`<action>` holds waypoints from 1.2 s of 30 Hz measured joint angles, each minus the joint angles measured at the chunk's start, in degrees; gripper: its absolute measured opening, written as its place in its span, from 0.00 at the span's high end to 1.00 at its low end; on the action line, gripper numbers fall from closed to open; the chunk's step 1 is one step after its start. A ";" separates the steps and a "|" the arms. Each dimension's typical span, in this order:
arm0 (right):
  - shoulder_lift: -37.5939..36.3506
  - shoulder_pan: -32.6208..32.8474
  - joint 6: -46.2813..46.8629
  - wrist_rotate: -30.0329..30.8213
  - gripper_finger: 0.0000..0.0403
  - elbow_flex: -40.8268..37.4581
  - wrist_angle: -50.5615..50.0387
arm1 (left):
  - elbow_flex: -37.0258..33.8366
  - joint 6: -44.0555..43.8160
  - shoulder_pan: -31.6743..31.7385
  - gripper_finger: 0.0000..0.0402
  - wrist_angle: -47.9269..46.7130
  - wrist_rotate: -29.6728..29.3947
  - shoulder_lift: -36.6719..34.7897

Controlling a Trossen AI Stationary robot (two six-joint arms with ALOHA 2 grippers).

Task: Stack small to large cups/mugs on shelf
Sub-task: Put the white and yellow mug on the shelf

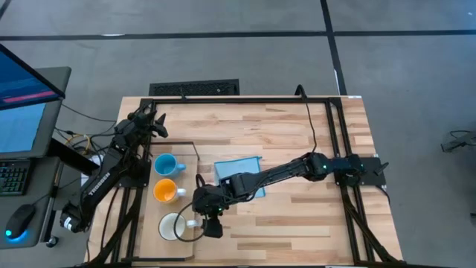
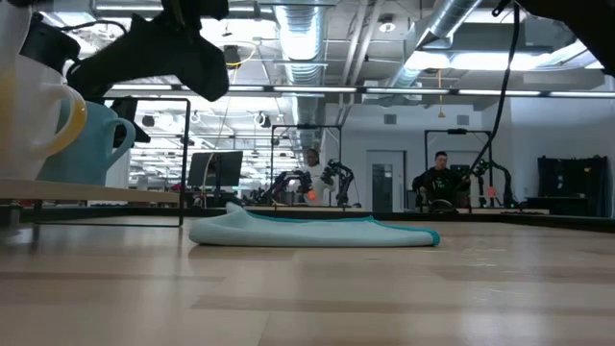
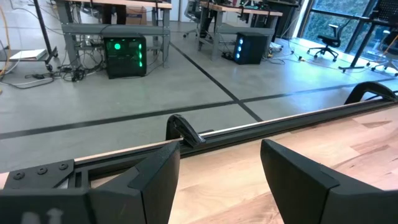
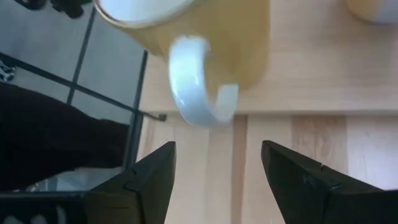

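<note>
We see the left gripper parked open at the table's far left edge. 3 mugs line the shelf: blue mug, orange mug, white mug. The right gripper, fingers spread and empty, hovers just beside the white mug's handle.

Wooden tabletop of pale planks, bordered by a black metal frame. A blue cloth lies flat near the table's middle; in the low view it appears as a low folded mound. Beside the table: a monitor, a keyboard and a mouse. Floor vent behind the table. Two people sit in the room beyond. Lit computer towers stand under benches.
</note>
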 joint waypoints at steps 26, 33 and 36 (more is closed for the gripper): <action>0.00 -0.92 1.73 3.14 0.35 0.01 1.53 | 0.00 -0.01 0.00 0.46 0.00 0.00 0.00; 0.00 -0.92 1.73 3.02 0.35 0.00 2.58 | 0.00 0.00 0.00 0.46 0.00 0.00 0.00; 0.00 -0.92 1.75 3.04 0.35 0.00 1.82 | -0.01 0.01 0.01 0.46 0.00 -0.02 0.00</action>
